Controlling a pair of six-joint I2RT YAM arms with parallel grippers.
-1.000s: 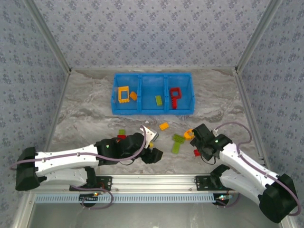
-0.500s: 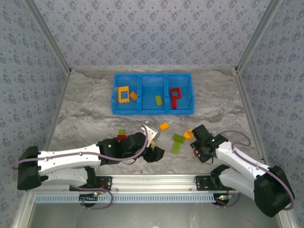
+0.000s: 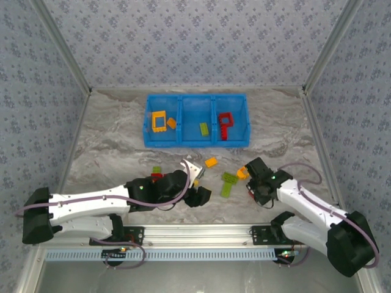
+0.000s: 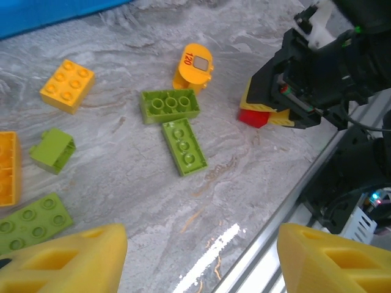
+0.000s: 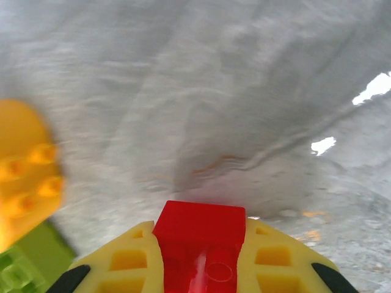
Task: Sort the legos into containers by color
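Your right gripper (image 5: 200, 241) is clamped on a red brick (image 5: 199, 224), near side of the blue bin (image 3: 195, 142), off its right end. Red pieces (image 3: 226, 126) occupy that end compartment, beyond and slightly left. Left gripper (image 4: 195, 256) gapes wide, empty.

red brick (image 5: 199, 227) btwn yellow pads (image 5: 125, 262) of right gripper (image 5: 200, 250); orange brick (image 5: 24, 177) + lime brick (image 5: 30, 259) left of it. bin (image 3: 195, 96) blue, table (image 3: 110, 134) grey marble, walls (image 3: 195, 43) blue floral.

lab test cell, patterned walls (image 3: 195, 43), marbled tabletop (image 3: 116, 140)
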